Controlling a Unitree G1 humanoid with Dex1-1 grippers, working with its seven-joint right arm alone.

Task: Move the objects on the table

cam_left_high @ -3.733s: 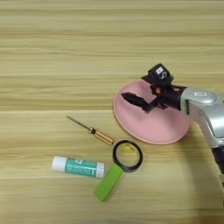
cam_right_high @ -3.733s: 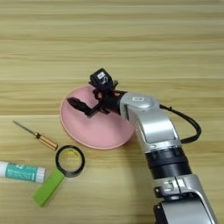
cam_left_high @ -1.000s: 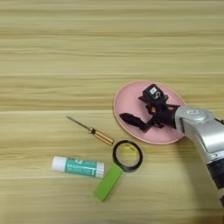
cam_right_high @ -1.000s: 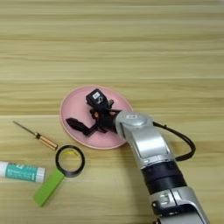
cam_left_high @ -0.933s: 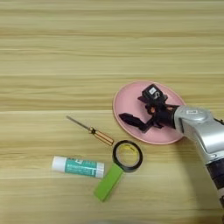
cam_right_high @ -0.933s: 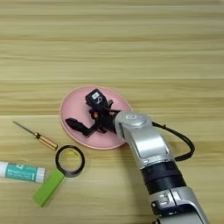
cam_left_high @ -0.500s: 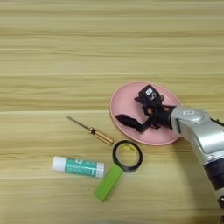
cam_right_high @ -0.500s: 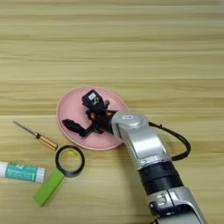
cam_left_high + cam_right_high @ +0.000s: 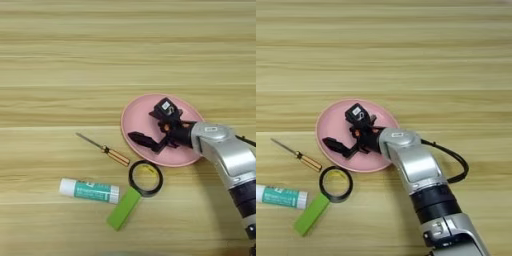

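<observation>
Plate [image 9: 150, 117], pink: our gripper [image 9: 152, 132] rests over it, jaws open. We judge repositioning is underway; next, steady contact

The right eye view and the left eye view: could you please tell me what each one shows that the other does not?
Only the right eye view shows the whole loop of the arm's black cable. Only the left eye view shows the whole glue stick, which the right eye view cuts at its edge. Both show the gripper over the pink plate, the screwdriver, the black ring and the green block.
</observation>
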